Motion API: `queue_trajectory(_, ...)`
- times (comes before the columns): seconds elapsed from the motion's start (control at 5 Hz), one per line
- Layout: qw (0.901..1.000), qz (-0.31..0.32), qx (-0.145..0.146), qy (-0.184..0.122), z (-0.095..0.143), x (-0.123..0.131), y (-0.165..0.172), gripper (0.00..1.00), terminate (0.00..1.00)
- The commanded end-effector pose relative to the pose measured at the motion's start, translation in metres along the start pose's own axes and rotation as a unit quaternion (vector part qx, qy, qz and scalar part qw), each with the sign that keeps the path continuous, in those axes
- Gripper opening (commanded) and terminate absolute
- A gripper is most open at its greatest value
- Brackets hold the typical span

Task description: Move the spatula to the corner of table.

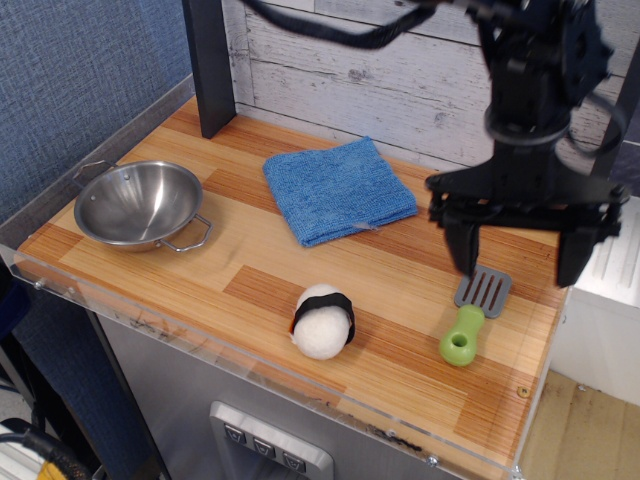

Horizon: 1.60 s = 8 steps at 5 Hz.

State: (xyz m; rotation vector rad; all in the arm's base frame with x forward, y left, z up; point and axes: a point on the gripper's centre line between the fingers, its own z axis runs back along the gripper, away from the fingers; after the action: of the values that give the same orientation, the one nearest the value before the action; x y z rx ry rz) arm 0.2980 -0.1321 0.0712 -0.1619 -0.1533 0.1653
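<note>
The spatula lies flat near the table's right front, its grey slotted head pointing back and its lime-green handle pointing to the front. My gripper hangs just above the head, fingers wide open, one fingertip left of the head and the other past the table's right edge. It holds nothing. The far left corner of the table sits at a black upright post; the near right corner shows its clear acrylic rim.
A steel bowl stands at the left. A blue cloth lies at the middle back. A white rice ball with a dark band sits near the front edge. A second black post rises at the right rear.
</note>
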Motion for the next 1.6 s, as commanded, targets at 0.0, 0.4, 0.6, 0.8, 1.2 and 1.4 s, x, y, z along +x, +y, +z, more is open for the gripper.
queue_trajectory(0.0,0.9996,0.016,0.002,-0.023,0.008,-0.001,0.021,1.0,0.0)
queue_trajectory(0.4,0.9997,-0.021,0.01,0.007,-0.024,-0.009,0.014,1.0,0.0)
queue_trajectory(0.6,0.9992,-0.035,0.015,0.015,-0.033,-0.011,0.008,1.0,0.0)
queue_trajectory(0.8,0.9989,-0.036,0.022,0.021,-0.038,-0.014,0.008,1.0,0.0)
queue_trajectory(1.2,0.9976,-0.041,0.051,0.021,-0.049,-0.024,0.01,0.0,0.0)
queue_trajectory(1.4,0.9975,-0.043,0.055,0.012,-0.045,-0.024,0.008,0.0,0.0)
